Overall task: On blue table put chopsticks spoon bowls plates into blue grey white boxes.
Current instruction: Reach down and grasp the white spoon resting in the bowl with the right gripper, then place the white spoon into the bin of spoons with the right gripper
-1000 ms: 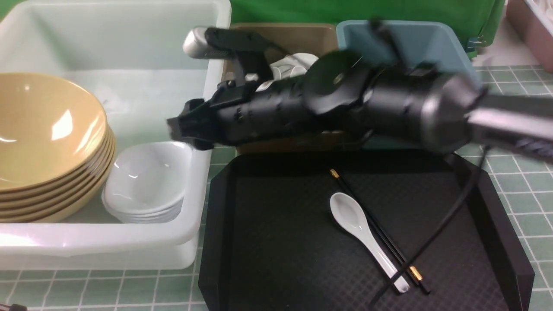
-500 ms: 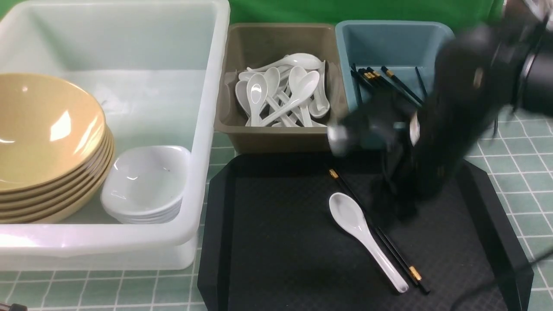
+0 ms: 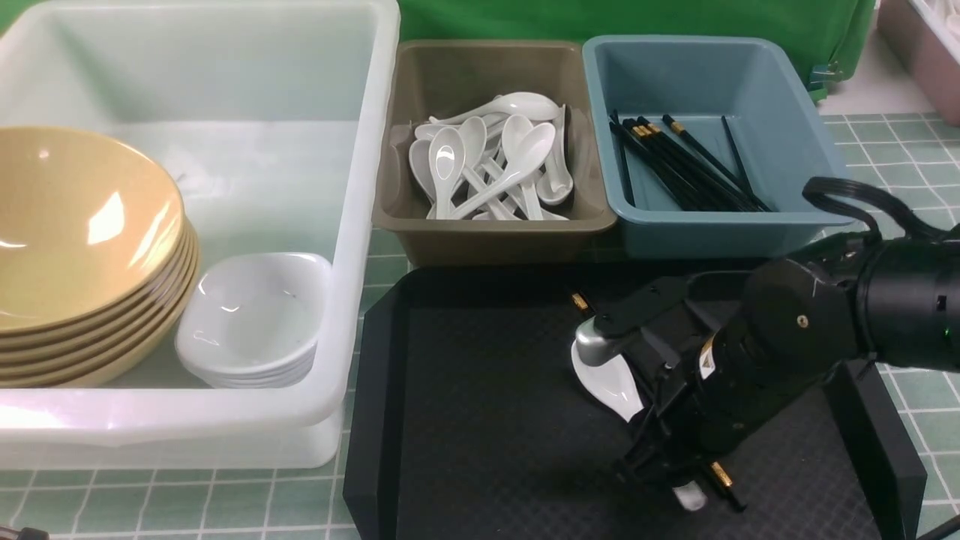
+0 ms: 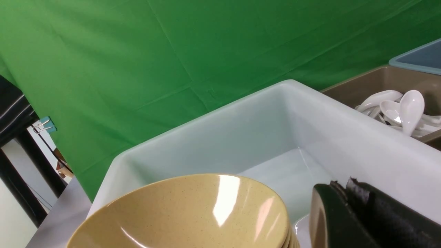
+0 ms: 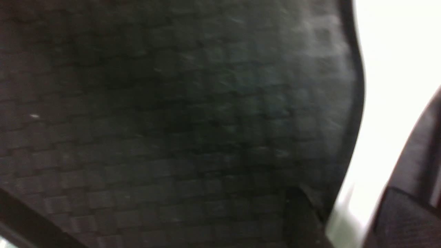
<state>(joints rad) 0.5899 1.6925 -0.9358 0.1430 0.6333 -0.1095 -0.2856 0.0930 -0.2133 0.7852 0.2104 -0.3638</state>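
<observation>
Where the spoon (image 3: 609, 381) lies, the right end effector (image 3: 654, 463) hangs low.

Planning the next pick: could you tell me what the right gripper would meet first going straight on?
Pointing down, the right gripper would likely meet the white spoon, beside the chopsticks on the black tray; depth unclear.

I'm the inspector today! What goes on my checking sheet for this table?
Surface: tiled table, black tray on it.
Job's things: loose spoon and loose chopsticks on the tray; white box holds tan bowls and white bowls; grey box, spoon pile; blue box, boxed chopsticks.
Clutter: nothing seen.
Hands: right hand low over the loose spoon, open or shut unclear; left hand near the tan bowls, shut, empty.
Cables: black cable loop beside the blue box.
Surroundings: green cloth behind.
</observation>
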